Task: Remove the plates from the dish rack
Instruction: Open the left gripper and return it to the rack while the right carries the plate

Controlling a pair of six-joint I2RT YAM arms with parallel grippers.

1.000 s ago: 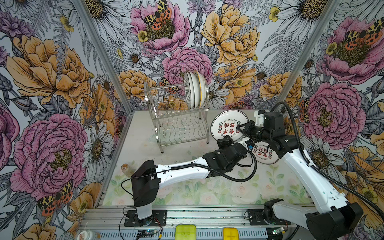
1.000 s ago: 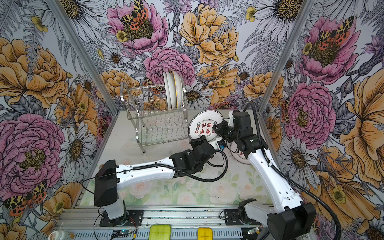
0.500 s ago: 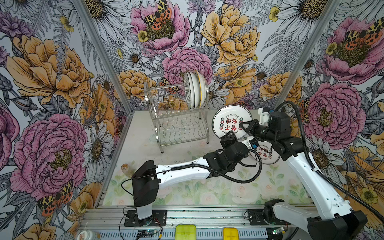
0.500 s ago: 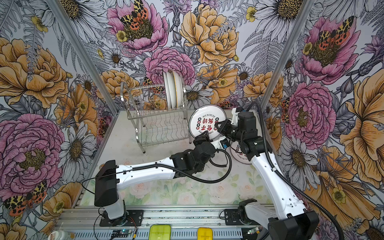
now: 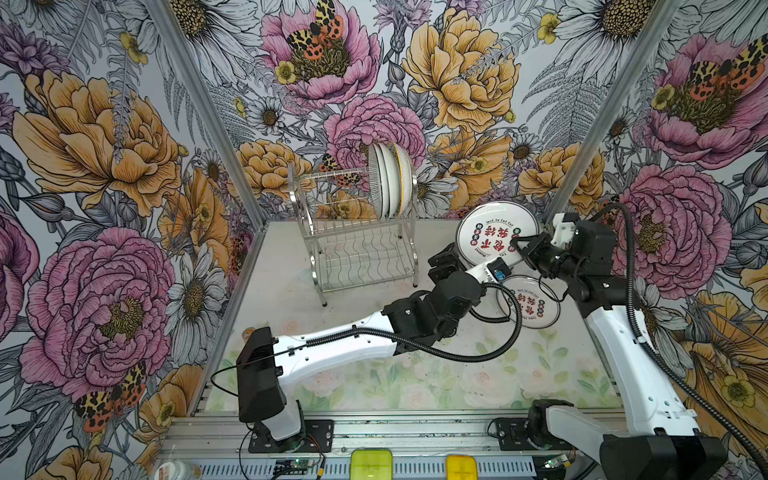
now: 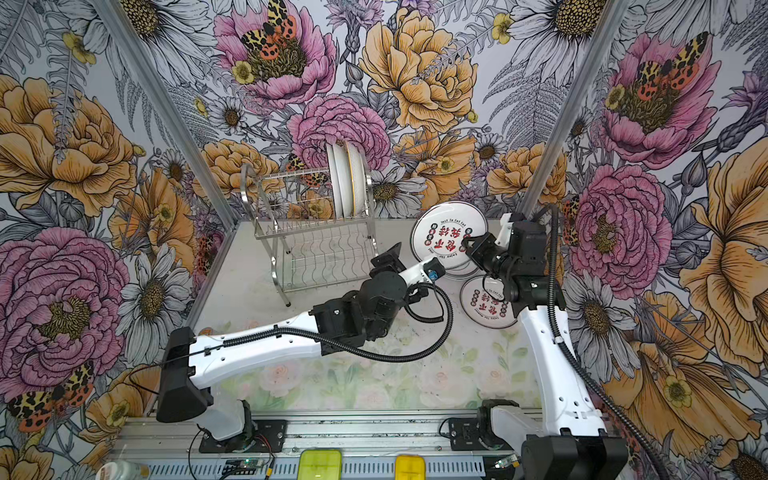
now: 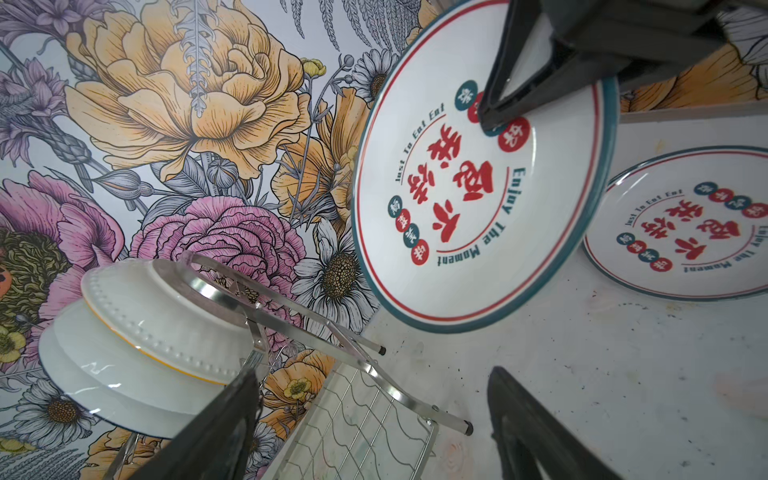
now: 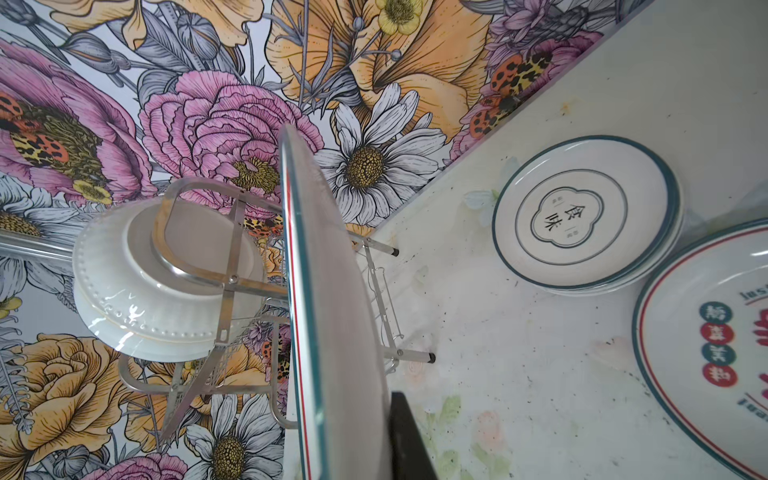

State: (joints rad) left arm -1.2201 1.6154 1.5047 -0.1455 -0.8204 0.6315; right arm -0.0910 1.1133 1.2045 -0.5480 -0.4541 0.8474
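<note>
My right gripper (image 5: pixel 519 245) is shut on the rim of a white plate with red characters (image 5: pixel 496 235), holding it tilted on edge above the table at the back right. In the left wrist view that gripper (image 7: pixel 498 112) pinches the same plate (image 7: pixel 478 208). My left gripper (image 5: pixel 446 259) stands open just left of this plate, with nothing between its fingers (image 7: pixel 536 428). The steel dish rack (image 5: pixel 357 245) stands at the back, with three white plates (image 5: pixel 392 178) upright at the right end of its upper tier. A matching plate (image 5: pixel 528 301) lies flat on the table.
A stack of teal-rimmed plates with dark characters (image 8: pixel 582 212) lies flat by the back wall, near the flat red-character plate (image 8: pixel 706 345). The rack's legs (image 8: pixel 430 356) stand close to the held plate. Flowered walls enclose the table on three sides.
My left gripper has opened and let go of the red-character plate. My right gripper, still shut on it, has carried it to the right and slightly toward the back.
</note>
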